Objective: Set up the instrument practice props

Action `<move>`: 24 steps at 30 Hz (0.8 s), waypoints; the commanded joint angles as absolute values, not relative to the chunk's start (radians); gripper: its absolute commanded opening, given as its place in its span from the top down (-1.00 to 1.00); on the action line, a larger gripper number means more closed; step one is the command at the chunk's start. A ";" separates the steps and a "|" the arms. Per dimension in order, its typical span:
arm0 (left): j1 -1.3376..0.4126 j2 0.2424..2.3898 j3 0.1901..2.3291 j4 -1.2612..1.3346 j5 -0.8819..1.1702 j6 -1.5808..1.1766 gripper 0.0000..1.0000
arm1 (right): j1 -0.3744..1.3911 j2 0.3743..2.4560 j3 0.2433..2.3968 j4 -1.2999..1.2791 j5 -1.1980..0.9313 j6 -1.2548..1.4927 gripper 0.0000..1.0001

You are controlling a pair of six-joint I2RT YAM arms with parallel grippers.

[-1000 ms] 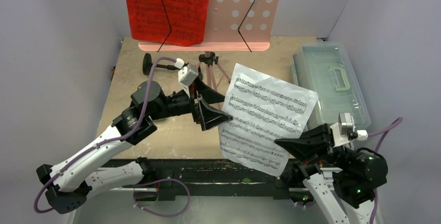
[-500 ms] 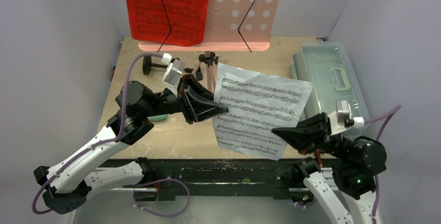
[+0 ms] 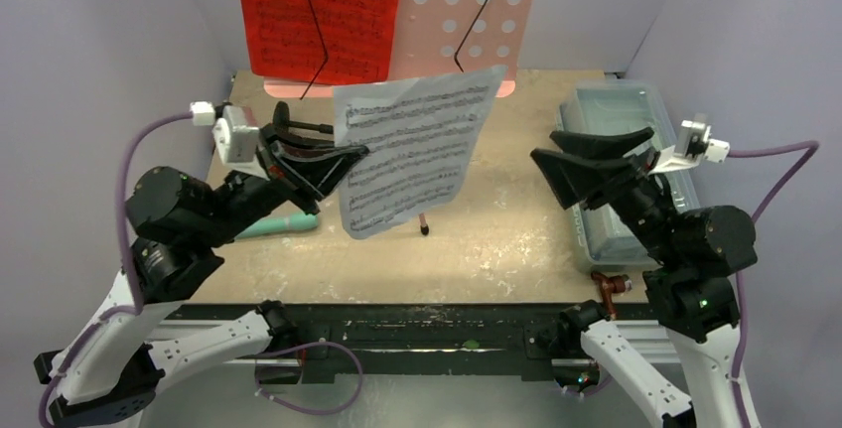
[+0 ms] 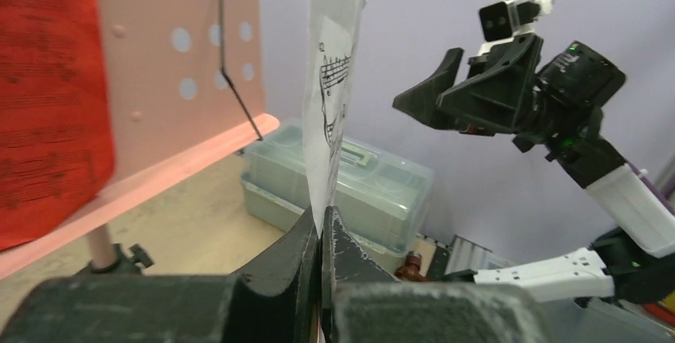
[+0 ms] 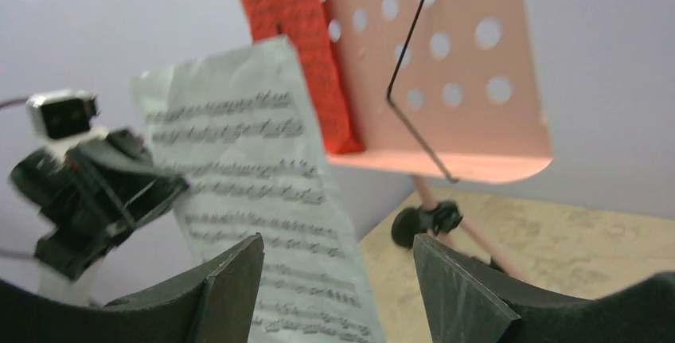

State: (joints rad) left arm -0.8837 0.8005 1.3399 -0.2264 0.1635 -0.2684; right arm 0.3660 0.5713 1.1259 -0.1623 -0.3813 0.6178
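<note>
Since a second ago the white sheet [image 3: 412, 145] has risen from the near right to stand upright mid-worktop. It now hangs from the left gripper [image 3: 338, 155] alone, which is clamped on its left edge. The right gripper [image 3: 544, 147] has let go and drawn back over the box [image 3: 606, 105], jaws apart and empty.

On the worktop [image 3: 496, 229], under the left arm, lies the teal tube [image 3: 276, 226]. The black stand [image 3: 281, 113] sits further back on the left. Farthest is the pink stand [image 3: 516, 11], with the red page [image 3: 318, 11] on its left half.

The sheet likely belongs on the bare right half. Carry it flat to the desk, slip it behind the right wire, and seat its bottom edge on the ledge before releasing.

Count: two pages, two wires, one pink stand, one tube, one black stand, one box.
</note>
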 commanded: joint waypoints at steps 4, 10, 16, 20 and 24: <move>-0.879 0.766 1.500 -0.414 -0.160 -0.189 1.00 | 0.367 0.815 1.296 -0.074 -0.192 0.681 -0.41; -0.879 0.926 1.695 -0.541 -0.268 -0.193 1.00 | 0.368 0.989 1.390 0.075 -0.225 0.766 -0.26; -0.880 1.024 1.786 -0.518 -0.280 -0.147 1.00 | 0.367 1.079 1.438 0.196 -0.251 0.840 -0.26; -0.879 1.062 1.805 -0.474 -0.292 -0.115 1.00 | 0.368 1.123 1.439 0.243 -0.258 0.878 -0.21; -0.879 1.106 1.845 -0.454 -0.293 -0.093 1.00 | 0.379 1.149 1.435 0.309 -0.281 0.904 -0.14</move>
State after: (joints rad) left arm -0.8833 1.1004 1.7702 -0.5041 -0.2680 -0.1440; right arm 0.3668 1.1347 1.3968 0.1768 -0.2489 0.8547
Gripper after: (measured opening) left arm 0.003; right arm 0.588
